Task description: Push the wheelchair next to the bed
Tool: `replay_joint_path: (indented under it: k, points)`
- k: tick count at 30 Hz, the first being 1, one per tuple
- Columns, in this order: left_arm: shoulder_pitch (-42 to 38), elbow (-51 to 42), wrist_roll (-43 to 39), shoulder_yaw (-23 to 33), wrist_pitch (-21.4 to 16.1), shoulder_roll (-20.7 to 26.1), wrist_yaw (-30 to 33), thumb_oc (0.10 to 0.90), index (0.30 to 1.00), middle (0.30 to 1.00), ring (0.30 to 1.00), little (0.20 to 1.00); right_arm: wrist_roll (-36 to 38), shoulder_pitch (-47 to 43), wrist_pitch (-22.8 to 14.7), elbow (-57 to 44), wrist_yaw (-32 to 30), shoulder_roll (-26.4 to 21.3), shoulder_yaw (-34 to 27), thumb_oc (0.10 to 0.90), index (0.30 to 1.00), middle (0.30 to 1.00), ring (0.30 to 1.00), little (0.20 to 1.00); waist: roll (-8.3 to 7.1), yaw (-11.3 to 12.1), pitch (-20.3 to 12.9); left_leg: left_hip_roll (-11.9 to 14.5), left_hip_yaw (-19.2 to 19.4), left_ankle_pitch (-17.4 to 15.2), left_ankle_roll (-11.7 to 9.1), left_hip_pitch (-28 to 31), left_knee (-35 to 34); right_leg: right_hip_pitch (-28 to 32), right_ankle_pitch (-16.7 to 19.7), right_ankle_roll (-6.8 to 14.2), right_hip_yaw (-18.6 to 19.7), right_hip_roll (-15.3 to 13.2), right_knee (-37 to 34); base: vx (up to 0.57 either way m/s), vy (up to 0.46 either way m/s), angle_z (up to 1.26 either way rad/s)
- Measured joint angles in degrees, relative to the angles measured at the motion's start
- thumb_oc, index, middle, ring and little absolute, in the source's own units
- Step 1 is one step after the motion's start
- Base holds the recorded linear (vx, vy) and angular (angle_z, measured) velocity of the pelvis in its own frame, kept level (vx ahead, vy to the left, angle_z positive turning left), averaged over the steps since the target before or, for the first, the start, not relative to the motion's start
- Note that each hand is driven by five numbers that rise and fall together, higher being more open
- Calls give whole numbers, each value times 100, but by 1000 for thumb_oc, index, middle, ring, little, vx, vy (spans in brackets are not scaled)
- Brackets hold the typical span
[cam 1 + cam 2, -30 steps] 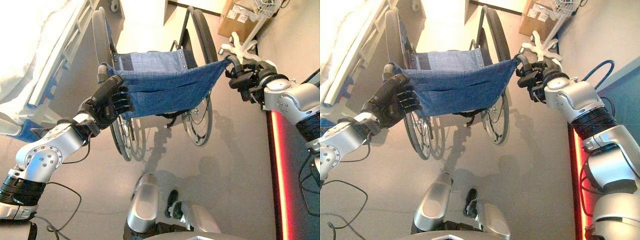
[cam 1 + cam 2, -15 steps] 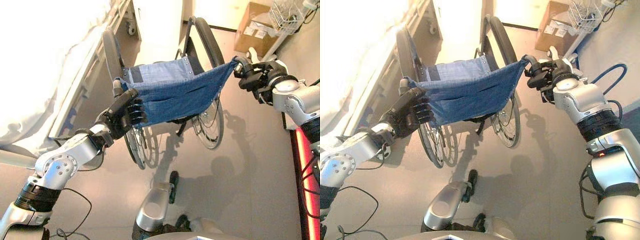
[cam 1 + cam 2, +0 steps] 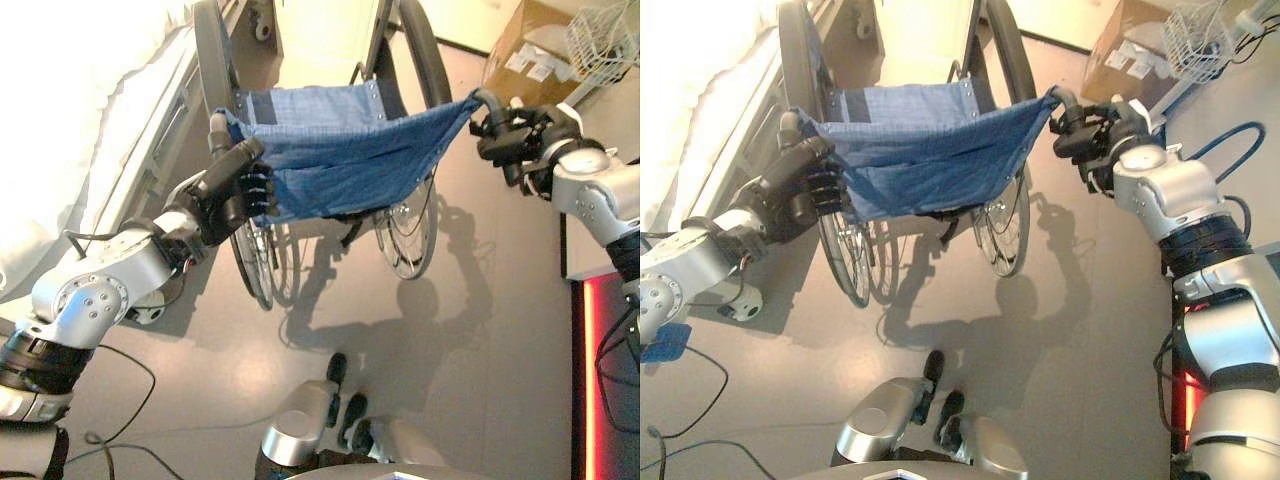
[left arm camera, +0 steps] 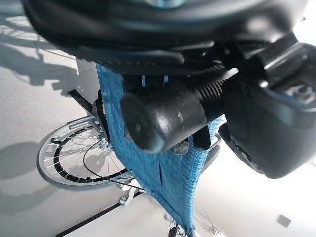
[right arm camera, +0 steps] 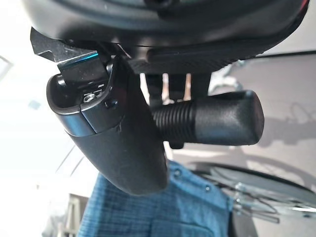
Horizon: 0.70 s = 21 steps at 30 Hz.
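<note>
Left eye view first: your left hand point(image 3: 228, 190) is wrapped around the wheelchair's left push handle point(image 3: 217, 128), fingers curled tight against the edge of the blue backrest cloth point(image 3: 340, 140). Your right hand point(image 3: 512, 140) is clamped on the right push handle point(image 3: 484, 98) the same way. The wheelchair point(image 3: 330, 160) sits straight ahead of you on the grey floor point(image 3: 460, 330), backrest facing you, its big wheels point(image 3: 252, 262) down below the cloth. The bed point(image 3: 80, 110) with its white covers runs along your left, and the chair's left wheel is just beside the bed's side rail point(image 3: 170, 120). You can't tell from here if they touch. Off to the upper right there's a cardboard box point(image 3: 535, 50) and a white wire basket point(image 3: 605, 40).

Right eye view shows the same deal: both hands gripping, the cloth stretched between the two handles, chair close alongside the bed. A white caster base point(image 3: 737, 300) sits on the floor near your left arm.

Left wrist view: you're looking right at the black rubber grip in your hand, ribbed part tucked in by the thumb point(image 4: 266, 123), rounded end sticking out. Blue cloth and a spoked wheel show past it.

Right wrist view: same story, the thumb point(image 5: 118, 138) curled over the ribbed handle, smooth end poking out, blue cloth beyond.
</note>
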Motion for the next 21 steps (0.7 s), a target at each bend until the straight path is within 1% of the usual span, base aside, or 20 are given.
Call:
replay_joint_path:
  k: [1, 2, 3, 4, 5, 6, 7, 9, 10, 12, 13, 14, 15, 16, 17, 18, 19, 20, 21]
  points:
    - [-91, 33, -28, -61, 12, -17, 36, 400, 300, 300, 300, 300, 2, -15, 0, -8, 0, -19, -71, 400, 300, 300, 300, 300, 164, -105, 2, 816, -458, -194, -205, 146, -101, -82, -222, 240, 158, 28, 492, 237, -416, 66]
    - [-163, 179, -21, -86, 11, -222, 46, 400, 300, 300, 300, 300, -57, 55, 25, -38, -26, -20, -192, 400, 300, 300, 300, 300, 206, -307, 61, 742, -363, 50, -109, 366, -383, -337, -451, 298, 144, -132, 1042, 200, -315, 51]
    - [-167, 208, -16, -90, 12, -245, 63, 400, 300, 300, 300, 300, -76, 47, 70, -40, -26, -21, -189, 400, 300, 300, 300, 300, 208, -317, 62, 747, -340, 154, -101, 520, -639, -413, -454, 285, 146, -162, 948, 193, -263, 22]
    - [-204, 288, 27, -96, 12, -304, 88, 400, 300, 300, 300, 300, -96, 14, 125, -57, -24, -20, -158, 400, 300, 300, 300, 300, 242, -204, 74, 763, -374, 343, -112, 789, -1048, -526, -366, 304, 35, -98, 581, 247, -291, -18]
    - [-234, 335, 27, -96, 14, -332, 110, 400, 300, 300, 300, 300, -98, 15, 130, -66, -25, -18, -142, 400, 300, 300, 300, 300, 255, -203, 82, 768, -421, 355, -116, 883, -1156, -501, -196, 278, 59, -48, 188, 314, -355, 12]
    - [-279, 442, 35, -95, -1, -427, 122, 400, 300, 300, 300, 300, -100, 16, 178, -67, -25, -33, -137, 400, 300, 300, 300, 300, 239, -290, 78, 721, -523, 348, -148, 934, -1167, -328, 342, 151, 62, 32, -296, 290, -313, 76]
    - [-292, 450, 133, -93, -24, -487, 162, 400, 300, 300, 300, 300, -100, 12, 275, -97, -26, -49, -129, 400, 300, 300, 300, 300, 245, -414, 75, 727, -568, 333, -181, 970, -1156, -72, 755, 78, 103, 113, -591, 251, -274, 78]
    - [-316, 441, 227, -60, -47, -463, 169, 400, 300, 300, 300, 300, -105, 8, 280, -127, -28, -52, -124, 400, 300, 300, 300, 300, 250, -342, 73, 821, -531, 311, -267, 1018, -1153, 36, 720, -5, 44, 212, -669, 166, -194, 25]
    - [-315, 441, 257, -43, -80, -467, 176, 400, 300, 300, 300, 300, -110, -10, 279, -135, -34, -52, -120, 400, 300, 300, 300, 300, 239, -294, 78, 839, -483, 292, -298, 956, -976, 45, 692, -51, 56, 236, -617, 183, -152, 4]
    - [-262, 436, 256, -34, -78, -470, 194, 400, 300, 300, 300, 300, -113, -12, 285, -137, -57, -52, -81, 400, 300, 300, 300, 300, 239, -224, 79, 825, -415, 357, -401, 868, -646, 123, 651, -113, 7, 244, -567, 245, -118, 7]
    - [-153, 427, 257, 26, -78, -525, 190, 400, 300, 300, 300, 300, -111, -11, 313, -148, -62, -42, -40, 400, 300, 300, 300, 300, 232, -206, 83, 808, -321, 361, -408, 718, -209, 220, 645, -125, -8, 196, -589, 197, 11, 0]
    - [-94, 428, 257, 28, -77, -541, 195, 400, 300, 300, 300, 300, -111, -11, 328, -152, -63, -29, 12, 400, 300, 300, 300, 300, 232, -175, 84, 810, -270, 361, -410, 676, -17, 328, 645, -127, 3, 183, -653, 252, 50, 15]
    - [21, 424, 258, 34, -75, -571, 190, 400, 300, 300, 300, 300, -114, 37, 363, -165, -101, 18, 53, 400, 300, 300, 300, 300, 197, -196, 100, 782, -134, 254, -411, 488, 377, 624, 632, -154, 0, 112, -898, 127, 41, 20]
    - [68, 400, 256, 35, -71, -577, 180, 400, 300, 300, 300, 300, -118, 76, 417, -232, -127, -8, 55, 400, 300, 300, 300, 300, 175, -190, 98, 780, -53, 207, -423, 536, 103, 761, 622, -170, 16, 92, -1028, 293, 166, 27]
    - [111, 296, 257, 35, -69, -573, 160, 400, 300, 300, 300, 300, -111, 97, 487, -331, -132, -128, 53, 400, 300, 300, 300, 300, 192, -198, 93, 844, 29, 383, -405, 773, -1008, 868, 618, -163, 8, 137, -1156, 315, 204, 8]
    - [168, 213, 261, 40, -70, -582, 140, 400, 300, 300, 300, 300, -162, 161, 497, -394, -134, -146, 31, 400, 300, 300, 300, 300, 277, -201, 93, 995, 53, 1157, -538, 860, -1417, 996, 601, -133, -11, 232, -1260, 355, 231, -4]
    - [200, 180, 274, 49, -73, -597, 147, 400, 300, 300, 300, 300, -171, 192, 497, -426, -138, -153, 32, 400, 300, 300, 300, 300, 300, -199, 88, 1037, 56, 1176, -492, 974, -1610, 1050, 594, -122, -14, 275, -1300, 270, 176, -6]
    - [201, 160, 297, 48, -72, -599, 146, 400, 300, 300, 300, 300, -164, 246, 503, -538, -137, -212, 28, 400, 300, 300, 300, 300, 300, -263, 88, 1026, 25, 1167, -477, 1150, -1900, 1088, 607, -93, -107, 284, -1336, 234, 181, -2]
    - [197, 111, 375, 84, -74, -618, 144, 400, 300, 300, 300, 300, -165, 290, 511, -627, -138, -277, -16, 400, 300, 300, 300, 300, 297, -284, 90, 994, 19, 1150, -450, 1192, -2015, 1083, 625, -65, -262, 258, -1371, 206, 171, 2]
